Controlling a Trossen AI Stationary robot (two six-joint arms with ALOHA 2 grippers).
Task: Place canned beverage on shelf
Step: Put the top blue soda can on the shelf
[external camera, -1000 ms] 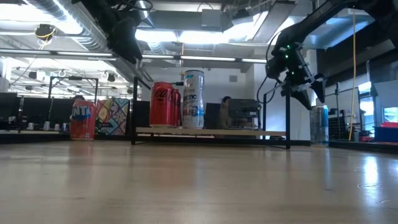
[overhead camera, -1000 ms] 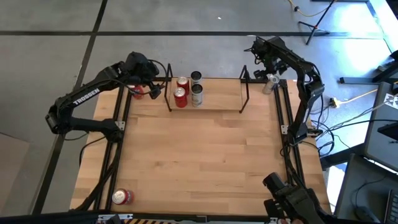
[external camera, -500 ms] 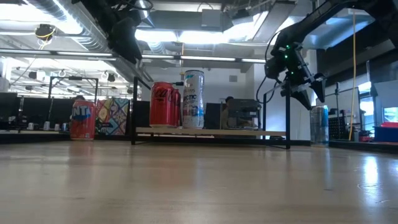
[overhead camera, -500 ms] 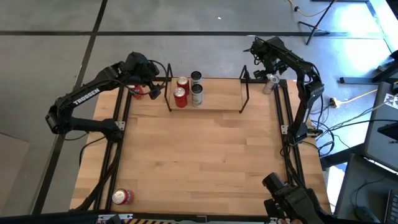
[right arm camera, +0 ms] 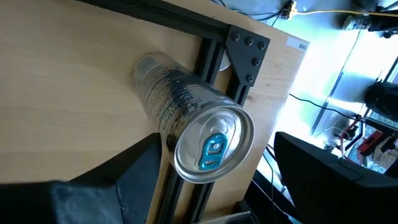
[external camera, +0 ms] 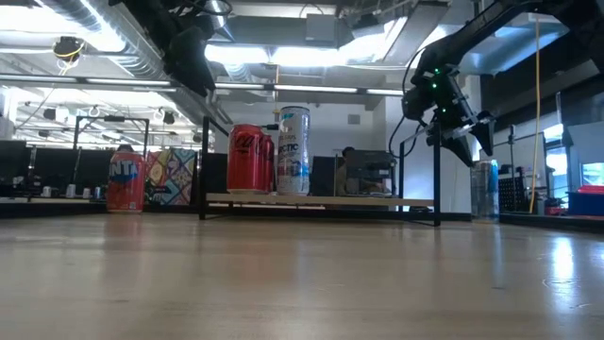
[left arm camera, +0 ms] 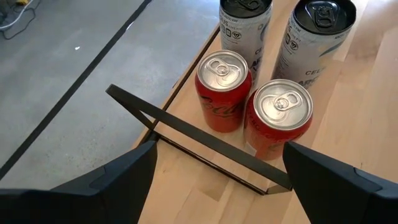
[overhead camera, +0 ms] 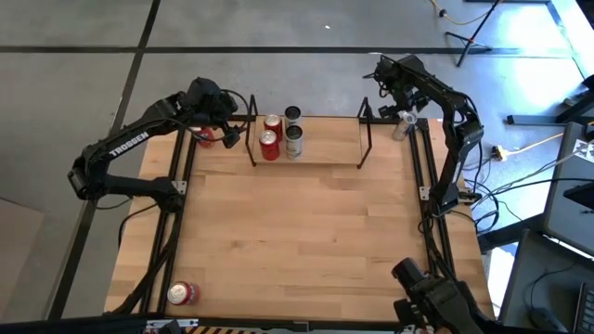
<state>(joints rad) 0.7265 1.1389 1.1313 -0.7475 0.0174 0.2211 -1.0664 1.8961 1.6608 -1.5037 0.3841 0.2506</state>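
Nothing has moved since half a second ago: the shelf with four cans lies between the grippers. Right gripper, fingers spread wide, hovers directly over a silver can; left gripper waits wide open beside the shelf's end.

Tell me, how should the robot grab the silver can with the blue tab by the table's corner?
Probably from straight above. The silver can stands upright beside the black table frame, and the open right tool hovers over its lid. Lower the fingers down either side of its round wall and squeeze the upper half.
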